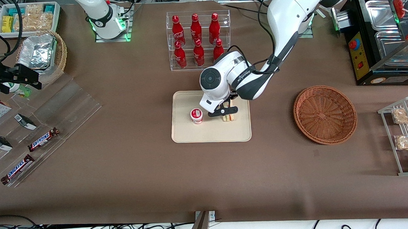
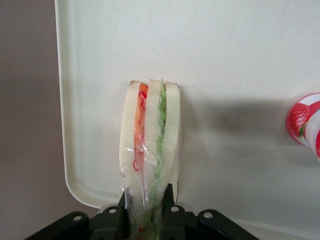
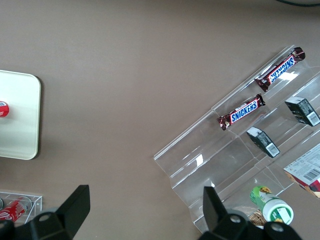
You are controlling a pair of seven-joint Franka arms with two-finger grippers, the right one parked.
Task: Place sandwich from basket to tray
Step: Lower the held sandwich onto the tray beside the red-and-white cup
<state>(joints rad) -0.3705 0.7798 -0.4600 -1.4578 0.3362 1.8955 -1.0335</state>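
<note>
The gripper (image 2: 148,212) grasps the sandwich (image 2: 150,145) standing on edge on the tray (image 2: 225,60), so on release it may topple toward the cup (image 2: 306,125).

The scene is lit evenly and brightly from overhead. Soft shadows are cast on the bench (image 1: 123,166), and a broad one is thrown across the tray (image 2: 225,60) beside the sandwich (image 2: 150,135), which is held by the tool (image 2: 149,212) over the tray. Glare is seen on the clear wrap. The cup (image 2: 306,122) is rendered slightly blurred.
</note>
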